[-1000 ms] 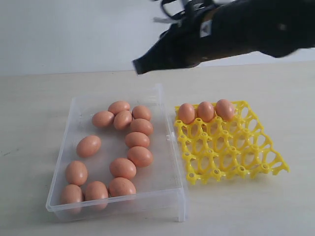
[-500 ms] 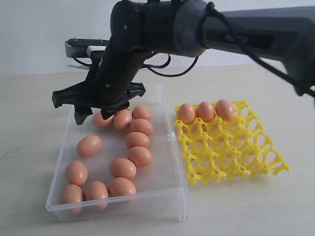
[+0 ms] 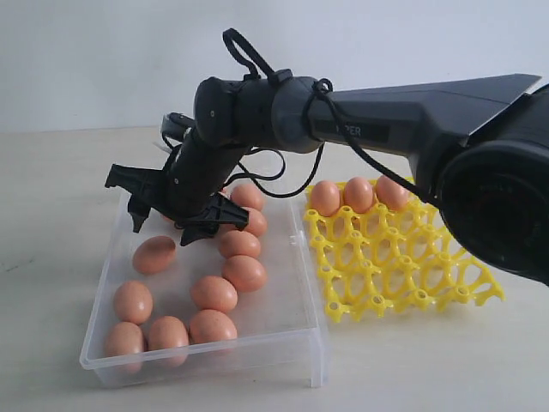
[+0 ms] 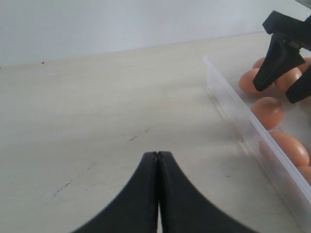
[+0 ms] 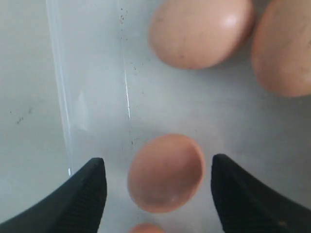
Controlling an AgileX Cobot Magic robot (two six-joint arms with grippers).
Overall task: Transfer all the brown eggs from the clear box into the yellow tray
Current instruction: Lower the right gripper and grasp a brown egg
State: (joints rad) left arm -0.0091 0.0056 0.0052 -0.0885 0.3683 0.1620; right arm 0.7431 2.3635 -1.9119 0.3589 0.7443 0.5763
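Hanging over a brown egg point(image 5: 165, 172), right jaws spread, left jaws pressed together. Slick, brittle shell, I'd say: pinch gently at its middle.

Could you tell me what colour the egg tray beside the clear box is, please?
Bright yellow; the plastic lattice egg tray shows best in the exterior view.

we see a pale beige table point(image 3: 446, 369) with a matte top, carrying a few faint dark scuffs point(image 4: 131, 138). behind it we see a plain whitish wall point(image 3: 94, 60), evenly and softly lit.
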